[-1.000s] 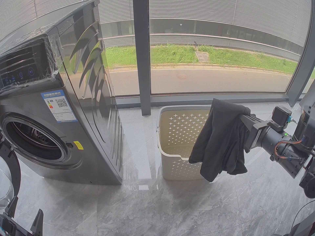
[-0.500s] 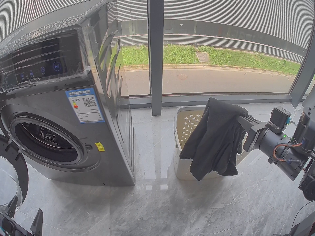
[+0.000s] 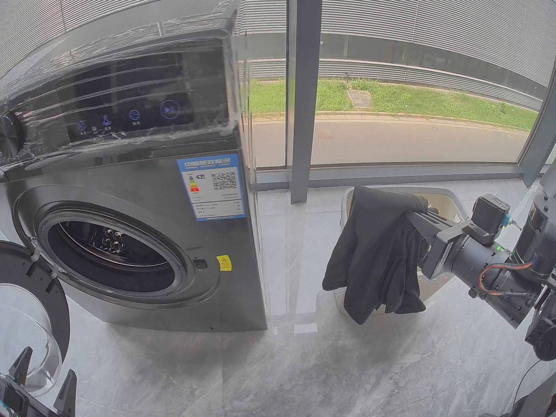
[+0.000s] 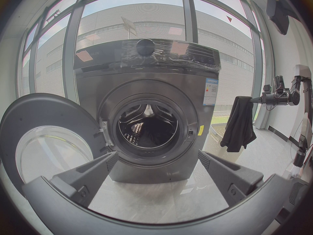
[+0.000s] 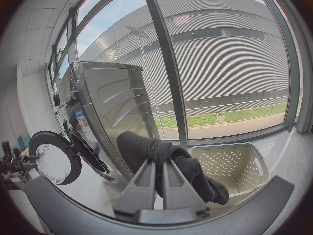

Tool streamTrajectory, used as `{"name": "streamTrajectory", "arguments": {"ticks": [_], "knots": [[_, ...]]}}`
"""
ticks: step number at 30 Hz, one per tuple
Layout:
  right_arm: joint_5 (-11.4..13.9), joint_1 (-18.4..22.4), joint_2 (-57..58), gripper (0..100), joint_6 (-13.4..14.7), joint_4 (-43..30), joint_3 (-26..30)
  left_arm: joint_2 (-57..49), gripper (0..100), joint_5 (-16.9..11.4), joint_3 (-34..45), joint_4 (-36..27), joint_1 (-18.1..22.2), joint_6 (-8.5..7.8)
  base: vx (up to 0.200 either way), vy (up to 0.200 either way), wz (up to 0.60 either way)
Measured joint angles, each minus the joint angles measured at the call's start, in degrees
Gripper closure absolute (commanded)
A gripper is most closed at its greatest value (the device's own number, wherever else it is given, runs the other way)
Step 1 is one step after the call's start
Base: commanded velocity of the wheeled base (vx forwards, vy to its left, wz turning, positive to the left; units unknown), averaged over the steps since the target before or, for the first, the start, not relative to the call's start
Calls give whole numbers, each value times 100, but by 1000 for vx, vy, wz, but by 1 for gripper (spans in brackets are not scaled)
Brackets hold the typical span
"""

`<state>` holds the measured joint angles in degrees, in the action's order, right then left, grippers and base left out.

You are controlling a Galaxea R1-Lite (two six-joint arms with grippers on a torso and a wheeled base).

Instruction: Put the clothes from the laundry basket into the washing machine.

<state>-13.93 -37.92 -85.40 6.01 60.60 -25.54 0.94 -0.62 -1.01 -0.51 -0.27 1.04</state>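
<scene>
The grey front-loading washer [image 3: 145, 204] stands upright, its round glass door [image 3: 29, 308] swung wide open to the left of the opening. Off the washer's right side and clear of it, a dark grey garment [image 3: 373, 250] hangs limp in the air, pinched at its top fold between the closed fingers of the right gripper [image 5: 158, 163]. Behind the garment, farther from the washer, sits the cream, star-punched basket [image 3: 452, 199].

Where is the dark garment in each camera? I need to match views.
Head view: dark garment hangs right of centre, from the right claw, in front of the laundry basket.
Left wrist view: dark garment far off, beside the washing machine.
Right wrist view: dark garment close up, pinched in the claw.
Shared landmark: the washing machine's open door.
</scene>
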Motion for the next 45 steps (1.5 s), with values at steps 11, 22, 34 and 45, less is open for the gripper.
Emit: {"name": "streamTrajectory", "arguments": {"ticks": [11, 22, 34, 45], "knots": [[-5, -68, -29, 100, -10, 117, 51, 0, 0, 0, 0, 5, 0, 0, 0, 0, 0], [-5, -72, -30, 100, -11, 117, 49, 0, 0, 0, 2, 13, 2, -2, 0, 0, 0], [-5, -68, -29, 100, -11, 117, 55, 0, 0, 0, 0, 29, 6, -2, 0, 100, 0], [4, -72, -38, 100, -11, 117, 57, 2, 0, 2, 0, 24, 0, 9, 0, 200, 0]]}}
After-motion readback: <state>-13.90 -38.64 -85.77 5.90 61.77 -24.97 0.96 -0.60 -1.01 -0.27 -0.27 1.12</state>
